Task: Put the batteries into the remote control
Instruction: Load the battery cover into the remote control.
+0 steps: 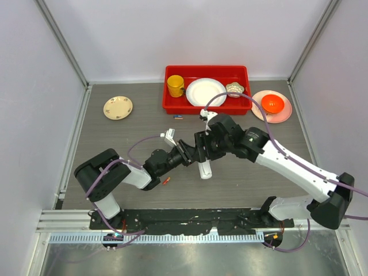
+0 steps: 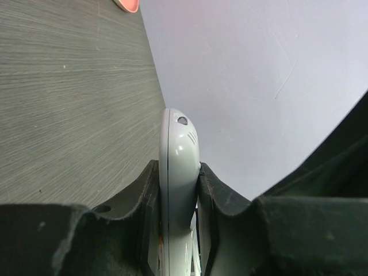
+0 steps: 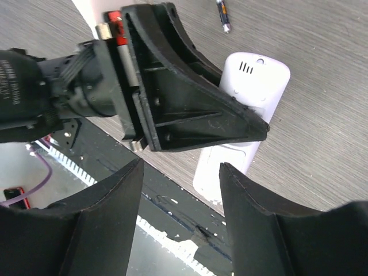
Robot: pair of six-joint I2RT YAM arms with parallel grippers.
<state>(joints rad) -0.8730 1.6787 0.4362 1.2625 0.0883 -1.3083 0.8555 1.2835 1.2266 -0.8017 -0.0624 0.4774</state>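
The white remote control (image 1: 205,169) is clamped edge-on between the jaws of my left gripper (image 2: 179,168), which is shut on it. In the left wrist view the remote (image 2: 180,138) sticks out past the fingertips. From the right wrist I see the remote's back (image 3: 253,86) with vent slits, low over the table. My right gripper (image 3: 181,167) hovers just above it, open and holding nothing. One dark battery (image 3: 223,14) lies near the red tray (image 1: 177,117). A red-orange battery (image 1: 166,180) lies by the left arm.
The red tray (image 1: 172,107) at the back holds a yellow cup (image 1: 175,86), a white dish (image 1: 205,92) and a small bowl (image 1: 234,88). A pink plate (image 1: 286,112) with an orange bowl stands at back right, and a cream saucer (image 1: 118,107) at back left.
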